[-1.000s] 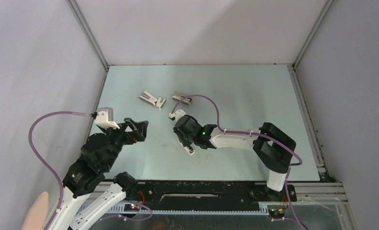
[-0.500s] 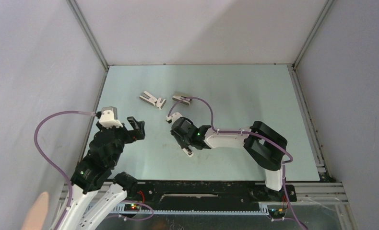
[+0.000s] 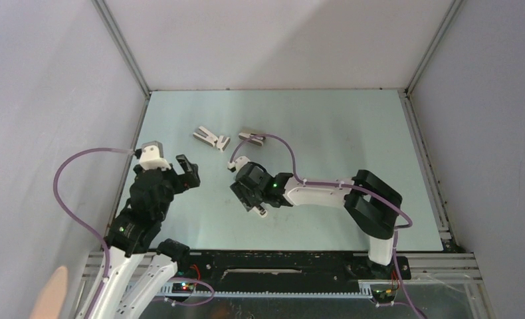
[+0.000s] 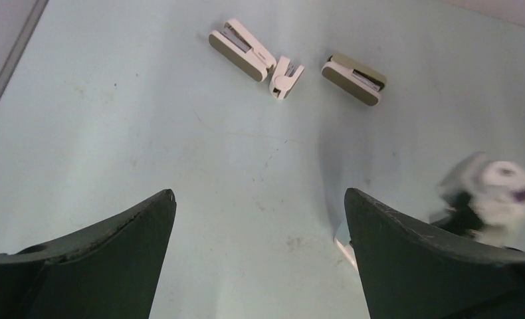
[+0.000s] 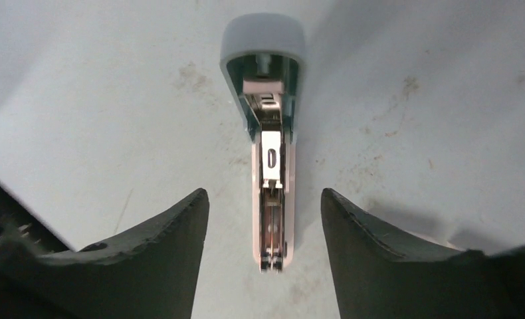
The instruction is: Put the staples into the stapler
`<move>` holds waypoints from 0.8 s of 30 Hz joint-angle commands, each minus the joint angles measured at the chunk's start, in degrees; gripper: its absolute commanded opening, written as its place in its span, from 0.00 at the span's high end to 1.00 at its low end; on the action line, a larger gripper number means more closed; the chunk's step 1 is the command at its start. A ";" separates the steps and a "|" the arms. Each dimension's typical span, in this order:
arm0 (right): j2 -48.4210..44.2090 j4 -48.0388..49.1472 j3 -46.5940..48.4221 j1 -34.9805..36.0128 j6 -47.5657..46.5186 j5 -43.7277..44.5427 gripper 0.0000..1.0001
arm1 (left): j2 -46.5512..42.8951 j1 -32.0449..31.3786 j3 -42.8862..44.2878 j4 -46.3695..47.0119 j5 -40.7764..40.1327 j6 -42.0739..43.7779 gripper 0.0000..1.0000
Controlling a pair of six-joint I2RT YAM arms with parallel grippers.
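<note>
Stapler [image 5: 270, 153] lay flat on the pale green table [image 3: 353, 133]. It was slim, with a rounded, pale bluish-white cap at its far end in the right wrist view. The inside of the cap showed, and from it a silvery metal channel with a small slot in its plate ran back toward the camera on a pinkish-white base strip.

Room around the stapler, from the top view:
- Beyond it, toward the far rail [image 3: 276, 90], lay the first wedge [image 4: 242, 58], white and beige.
- A small white stub [image 4: 285, 68] sat just beside that wedge, and the second wedge [image 4: 354, 78] lay a little to its right.
- All three were apart from the stapler.
- To the stapler's right, past a small pale thing hidden under the right arm, bare tabletop ran out to the right rail [image 3: 426, 173], crossed by the right arm's white link [image 3: 316, 193].
- To its left, bare tabletop reached as far as the left gripper [image 4: 260, 196], which was well apart from it with its jaws spread wide and nothing between them.

Right gripper [image 5: 263, 198] stood directly over the stapler's near end, which hid most of the stapler in the top view. Its jaws were partly apart, with one dark finger on either side of the base strip. A strip of table showed between each fingertip and the stapler, so there was no contact and nothing was held. The stapler's long axis ran straight out between the fingers, cap end farthest from the wrist.
</note>
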 commanded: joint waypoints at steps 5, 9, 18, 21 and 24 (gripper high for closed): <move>-17.77 -5.25 -1.05 -0.12 -4.44 -0.60 0.27 | 5.83 0.52 3.34 1.98 -1.85 -3.57 0.00; -23.87 -6.10 -3.57 -3.86 -4.78 -1.15 0.24 | 10.26 0.60 5.47 1.72 -1.65 -5.10 0.00; -33.62 -3.18 -13.79 -21.55 -5.09 -2.42 0.18 | 25.67 1.55 12.17 1.88 0.45 -7.69 0.00; -36.12 -0.29 -17.80 -26.62 -3.49 -3.87 0.17 | 32.12 2.00 15.05 2.78 1.89 -8.93 0.00; -38.24 3.12 -21.87 -31.01 -0.88 -6.34 0.16 | 38.78 2.21 17.86 3.64 1.67 -10.32 0.01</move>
